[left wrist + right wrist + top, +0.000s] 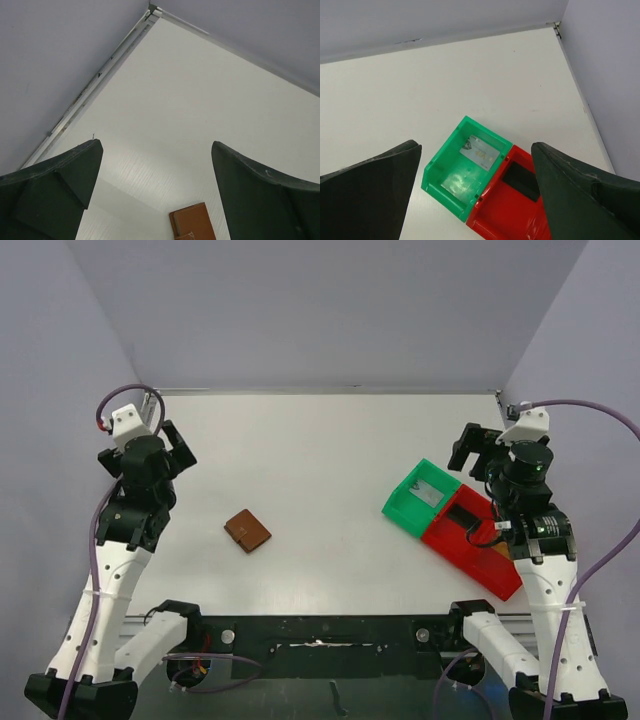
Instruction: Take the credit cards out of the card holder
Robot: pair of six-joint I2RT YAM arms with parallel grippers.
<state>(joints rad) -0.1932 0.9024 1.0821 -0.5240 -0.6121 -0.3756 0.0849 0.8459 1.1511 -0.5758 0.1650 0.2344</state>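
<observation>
1. While both arms hung over the white desk (pixel 320 460), the left claw (pixel 156 144) and right claw (pixel 476 145) stood spread, empty.
2. The small brown leather card holder (pixel 247 530) lay folded on the desk.
3. A pale grey card (pixel 480 152) lay in the green plastic tray (pixel 432 175), a black card (pixel 520 181) in the adjoining red tray (pixel 500 215).

legible text, labels, brands, numbers: none can be read in any view.
pale grey card (pixel 481 152), lying in green tray (pixel 434 175): a small dark mark and faint print are seen on its face, too small and blurred to be read.
black card (pixel 520 182), lying in red tray (pixel 495 215): no lettering can be made out.
brown wallet (pixel 247 530): no stamp or brand can be made out.
</observation>
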